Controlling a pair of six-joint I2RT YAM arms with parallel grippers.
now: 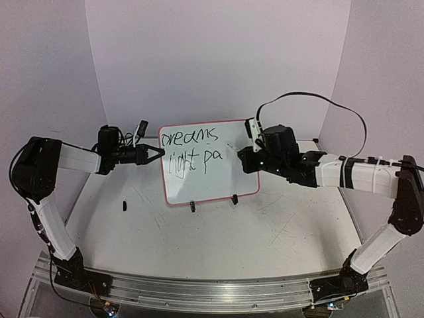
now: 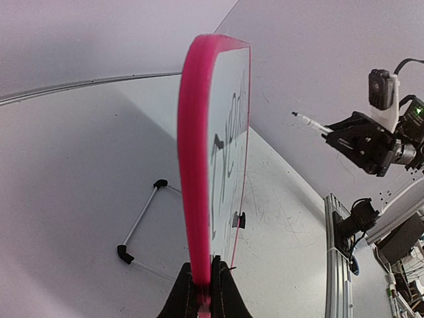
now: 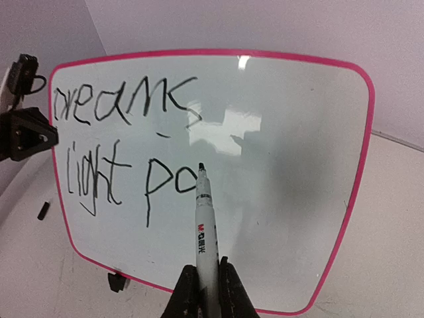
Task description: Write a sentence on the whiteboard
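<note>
The top camera sits high behind the robot. It looks down and forward across the table (image 1: 265, 232) to the back wall (image 1: 218, 59), far enough off to take in the whole whiteboard (image 1: 212, 185), the left gripper (image 1: 158, 153) and the right gripper (image 1: 244, 156). The left wrist camera looks out along its own fingers (image 2: 182, 298). It is very near the whiteboard's pink edge and sees it almost edge-on, with the right gripper and marker (image 2: 308, 122) farther off at the right. The right wrist camera faces the whiteboard's front closely, nearly square-on, with the marker rising from the bottom edge and the left gripper at the left. All three views share the whiteboard.
</note>
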